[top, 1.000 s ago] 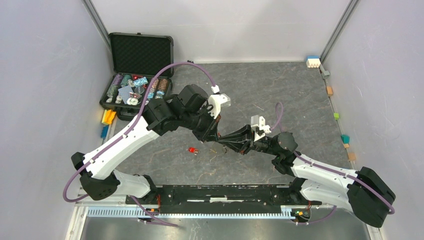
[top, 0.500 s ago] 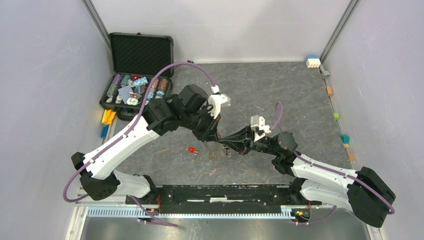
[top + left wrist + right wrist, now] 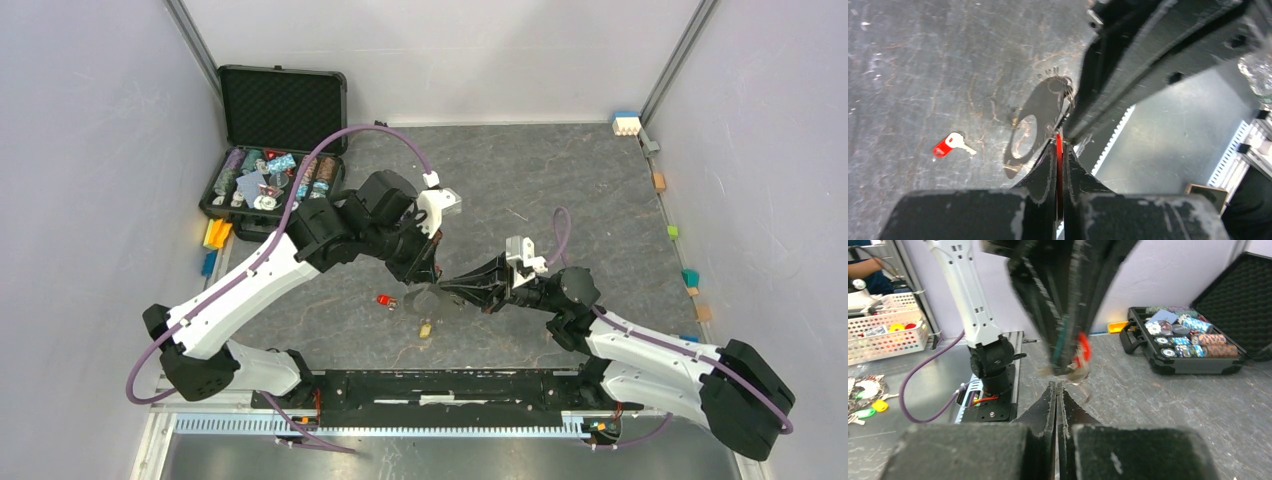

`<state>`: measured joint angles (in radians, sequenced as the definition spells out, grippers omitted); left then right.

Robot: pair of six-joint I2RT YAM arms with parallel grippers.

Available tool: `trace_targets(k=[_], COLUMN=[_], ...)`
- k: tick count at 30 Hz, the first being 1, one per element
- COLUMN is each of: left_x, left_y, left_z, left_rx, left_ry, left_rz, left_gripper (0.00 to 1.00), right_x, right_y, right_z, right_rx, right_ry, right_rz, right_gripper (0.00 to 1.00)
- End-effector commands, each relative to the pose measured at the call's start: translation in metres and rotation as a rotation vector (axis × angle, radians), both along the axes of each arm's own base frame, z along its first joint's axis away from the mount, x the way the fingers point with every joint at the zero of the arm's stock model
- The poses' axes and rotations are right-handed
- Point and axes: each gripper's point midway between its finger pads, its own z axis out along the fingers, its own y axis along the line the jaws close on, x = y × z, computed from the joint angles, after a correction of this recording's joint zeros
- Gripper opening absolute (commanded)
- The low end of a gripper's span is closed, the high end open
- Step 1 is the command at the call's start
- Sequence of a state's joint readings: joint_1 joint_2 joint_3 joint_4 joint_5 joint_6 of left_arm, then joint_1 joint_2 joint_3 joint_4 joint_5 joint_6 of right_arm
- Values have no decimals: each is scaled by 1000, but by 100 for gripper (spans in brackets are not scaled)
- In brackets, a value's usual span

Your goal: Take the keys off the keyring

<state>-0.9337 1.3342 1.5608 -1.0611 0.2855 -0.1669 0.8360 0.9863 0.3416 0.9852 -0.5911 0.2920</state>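
L gripper [image 3: 1058, 144] clenched on a red-head key [image 3: 1082, 351]; only a thin red sliver shows betw. my L fingers [image 3: 1045, 170] in the wrist view. R gripper [image 3: 1056, 386] also clenched, tips meeting L tips nose to nose above the table [image 3: 560, 180], mid-front. Can't tell if anything sits betw. R pads.

Keyring [image 3: 430, 298]: dark loop hanging at the spot where both tips meet, off the surface; a flat gray tag w/ a round hole hangs from it.

Loose red key [image 3: 950, 144] flat on the table, just L of the tips. Gold-head key [image 3: 425, 327] hanging from the keyring, off the table.

Chip case [image 3: 283, 105] open at far L corner.
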Motion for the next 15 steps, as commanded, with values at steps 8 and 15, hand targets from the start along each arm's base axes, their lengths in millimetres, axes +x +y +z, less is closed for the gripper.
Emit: trace_targets(k=[8,15], left_x=[14,13], left_y=[-3,-2], left_z=[11,12], left_rx=[-38,-40], left_ry=[-74,-77], left_rz=[40,40], left_gripper=[2,2], right_x=[-23,-10], right_y=[-8,-9], right_z=[22,14], right_rx=[58,25], right_ry=[-138,-120], right_rz=[68,-5], right_gripper=[0,4])
